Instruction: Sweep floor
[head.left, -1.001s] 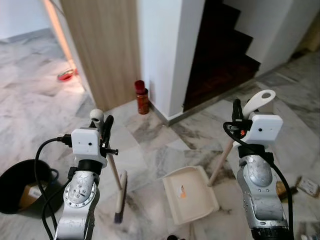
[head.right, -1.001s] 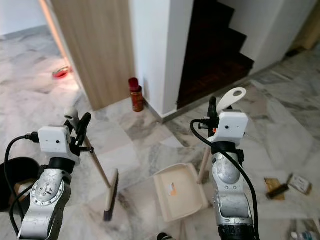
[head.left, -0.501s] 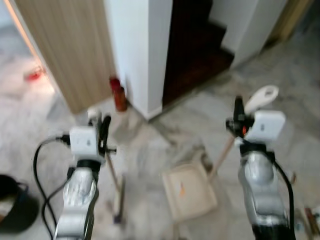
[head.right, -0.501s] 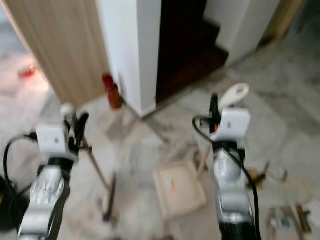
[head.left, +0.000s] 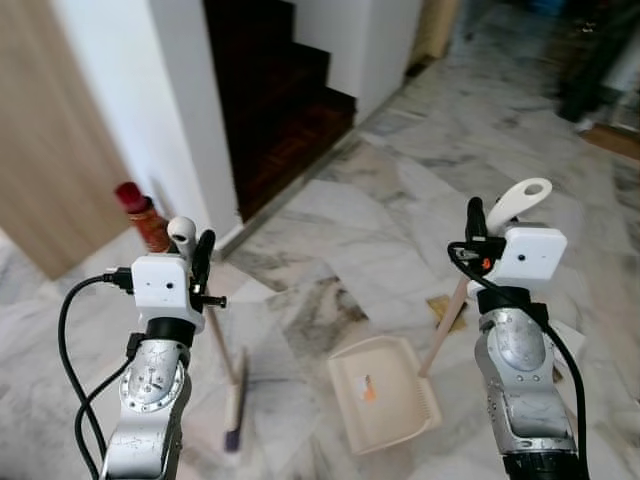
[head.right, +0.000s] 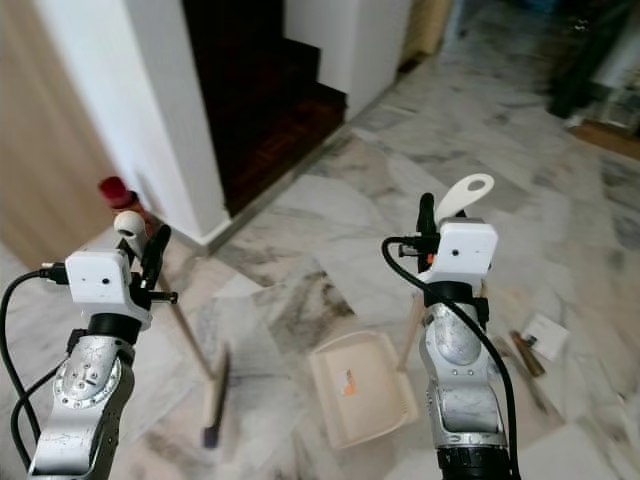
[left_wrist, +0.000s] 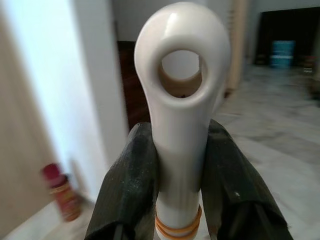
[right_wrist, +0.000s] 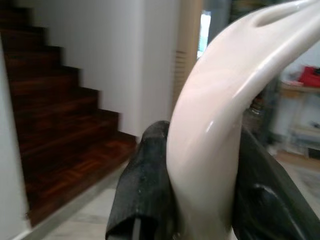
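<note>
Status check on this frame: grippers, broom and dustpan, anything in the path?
Left gripper shut on broom handle. Right gripper shut on dustpan handle. Dustpan on floor, scraps just right.

Red-capped bottle (head.left: 143, 215) by white wall (head.left: 150, 110), dark wood stairs (head.left: 275, 90) beyond, marble floor (head.left: 400, 220).

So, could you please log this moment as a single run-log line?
left gripper: shut on broom handle | right gripper: shut on dustpan handle | dustpan: tray on marble floor | debris: beside right arm
</note>
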